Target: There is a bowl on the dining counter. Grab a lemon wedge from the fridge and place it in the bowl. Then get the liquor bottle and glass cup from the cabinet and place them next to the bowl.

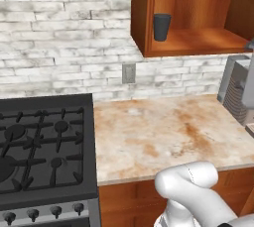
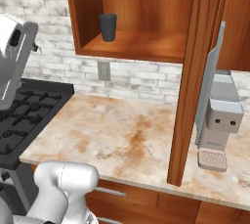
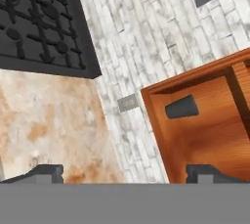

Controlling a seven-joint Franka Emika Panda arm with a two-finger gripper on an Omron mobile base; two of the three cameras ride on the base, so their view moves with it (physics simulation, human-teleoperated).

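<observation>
Spread wide, the gripper (image 3: 124, 171) holds nothing above the counter (image 1: 163, 132), facing the open cabinet (image 2: 141, 44) where a dark cup (image 2: 108, 27) stands upright.

dark grey glass cup (image 1: 161, 27), reddish-brown wooden cabinet (image 1: 198, 42), whitewashed brick wall (image 1: 64, 47), black stove (image 1: 42, 144).

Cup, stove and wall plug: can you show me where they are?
cup (image 2: 108, 27), right base view, middle of its dark side.
stove (image 1: 44, 146), left base view, black grate on top.
wall plug (image 1: 129, 73), left base view, centre of the grey plate.
</observation>
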